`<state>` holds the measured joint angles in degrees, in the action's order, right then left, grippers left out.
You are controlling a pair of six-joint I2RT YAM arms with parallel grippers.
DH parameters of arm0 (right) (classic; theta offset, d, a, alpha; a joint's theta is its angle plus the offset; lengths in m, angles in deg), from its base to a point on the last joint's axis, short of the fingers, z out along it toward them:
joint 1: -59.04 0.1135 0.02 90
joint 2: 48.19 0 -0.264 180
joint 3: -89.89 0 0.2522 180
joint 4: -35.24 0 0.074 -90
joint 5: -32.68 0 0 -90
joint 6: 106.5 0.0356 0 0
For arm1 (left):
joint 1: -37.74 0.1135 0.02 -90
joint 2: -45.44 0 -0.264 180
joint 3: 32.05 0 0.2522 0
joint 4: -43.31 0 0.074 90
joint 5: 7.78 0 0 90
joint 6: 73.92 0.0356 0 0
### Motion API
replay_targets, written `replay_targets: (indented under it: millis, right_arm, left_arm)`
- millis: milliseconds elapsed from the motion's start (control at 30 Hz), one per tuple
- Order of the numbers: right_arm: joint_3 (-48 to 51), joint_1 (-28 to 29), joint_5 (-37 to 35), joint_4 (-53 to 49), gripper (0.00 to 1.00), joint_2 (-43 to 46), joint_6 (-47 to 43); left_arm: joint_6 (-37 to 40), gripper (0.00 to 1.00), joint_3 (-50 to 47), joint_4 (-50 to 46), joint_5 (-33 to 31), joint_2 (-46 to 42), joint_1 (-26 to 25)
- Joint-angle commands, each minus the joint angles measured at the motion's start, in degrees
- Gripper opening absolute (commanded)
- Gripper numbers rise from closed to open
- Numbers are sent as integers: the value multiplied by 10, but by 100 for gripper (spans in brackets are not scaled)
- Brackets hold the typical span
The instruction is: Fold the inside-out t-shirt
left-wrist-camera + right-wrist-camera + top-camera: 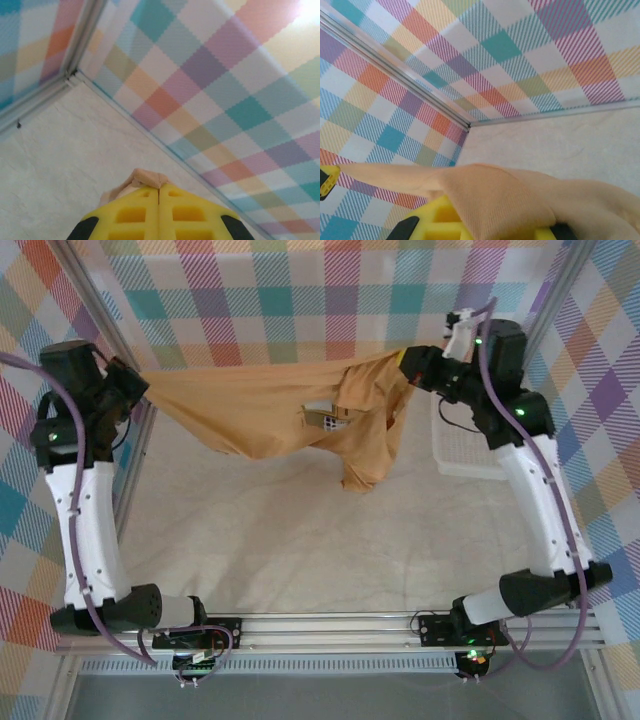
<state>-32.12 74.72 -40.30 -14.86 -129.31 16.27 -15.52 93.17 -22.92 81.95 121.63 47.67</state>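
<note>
Pastel plaid walls [300, 290], aluminium corner post [395, 70], pale cream tabletop [300, 550], aluminium rail [340, 625] along near edge

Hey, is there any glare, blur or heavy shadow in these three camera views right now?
Top external: even light, sharp, no hard shadows around the t-shirt. Left wrist: glare washes out the upper right corner, and the left gripper looks slightly soft. Right wrist: fabric weave crisp, no glare.

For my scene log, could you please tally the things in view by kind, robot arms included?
T-shirt: 1
Basket: 1
Robot arms: 2, left arm and right arm
Total: 4
</note>
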Motion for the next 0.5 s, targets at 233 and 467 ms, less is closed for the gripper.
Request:
replay_targets:
  millis: [233, 467]
  right_arm:
    - [-16, -5, 27, 2, 0, 125, 19]
    - [-28, -11, -22, -29, 0, 33, -4]
  left_arm:
    - [22, 0, 51, 57, -10, -114, 14]
    - [30, 0, 20, 52, 89, -22, 14]
